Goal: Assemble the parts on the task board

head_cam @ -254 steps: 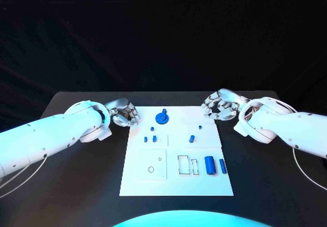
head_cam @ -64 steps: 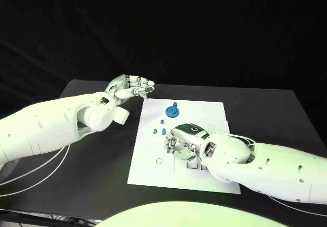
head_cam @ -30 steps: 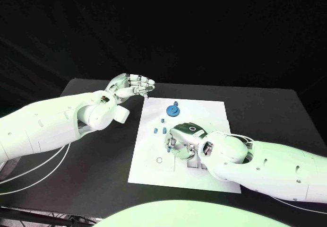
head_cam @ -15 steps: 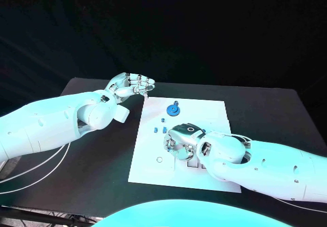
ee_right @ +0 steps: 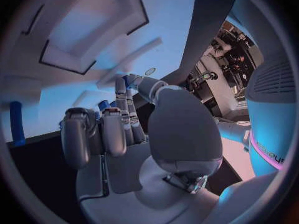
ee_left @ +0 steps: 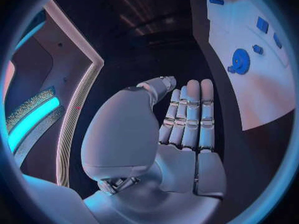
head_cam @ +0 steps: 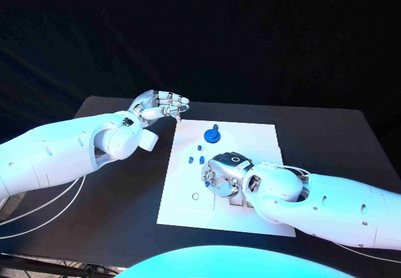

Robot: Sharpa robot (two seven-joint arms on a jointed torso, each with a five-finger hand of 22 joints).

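Where white task board [head_cam: 185, 205] is lit, blue gear-like disc [head_cam: 212, 135] seen at 12 o'clock; right hand [head_cam: 222, 178] curled over small blue part [ee_right: 103, 105], grasp indiscernible; left hand [head_cam: 160, 105] held flat, empty.

We've got a plain white rectangular task board [head_cam: 182, 191] on the matte black table [head_cam: 109, 191]. On the board there's a round blue gear part [head_cam: 212, 135], with small blue pegs [head_cam: 200, 156] beside it. Both arms are glossy white, hands silver.
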